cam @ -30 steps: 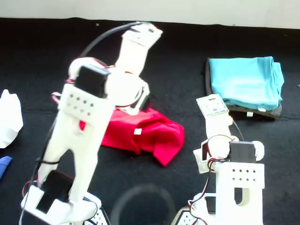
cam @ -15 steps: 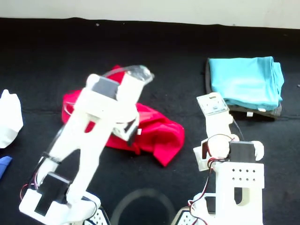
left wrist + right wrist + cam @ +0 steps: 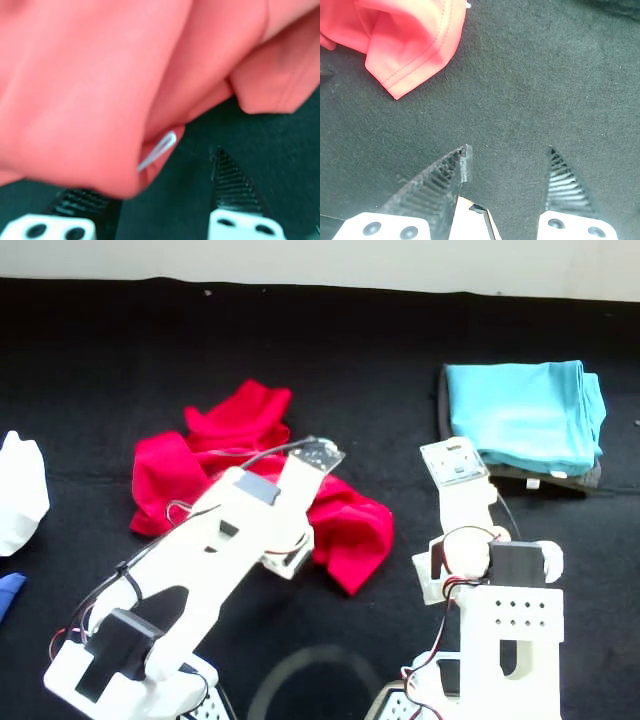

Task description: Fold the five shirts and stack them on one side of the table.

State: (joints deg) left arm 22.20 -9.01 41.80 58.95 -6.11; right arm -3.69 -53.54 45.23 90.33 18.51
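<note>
Red shirt (image 3: 355,530) lies crumpled mid-table on the black table cloth (image 3: 100,360), unfolded, with lobes spread to the far side and the near right. Change over the last second: my left arm has swung back from its stretch over the far half of the shirt and now sits low over the near edge, so the far lobes are uncovered. The heap looks no more spread out than before, and no flatter. My left gripper (image 3: 160,175) stands with jaws apart and clamps nothing; red fabric (image 3: 100,75) bulges just above it and drapes over one finger, and a small white label (image 3: 157,150) hangs at the hem between the jaws. My right gripper (image 3: 509,148) is also spread and empty, has not moved, and hovers over bare cloth with a corner of the red shirt (image 3: 410,35) near it. The stack at the far right is unchanged: a folded teal shirt (image 3: 525,415) on a dark shirt (image 3: 560,478). A white shirt (image 3: 20,490) and a blue shirt (image 3: 5,590) wait at the left edge. Judgement: two stacked, three to go; the red one needs flattening before any fold, and the hem by the label looks like the nearest place to grip
</note>
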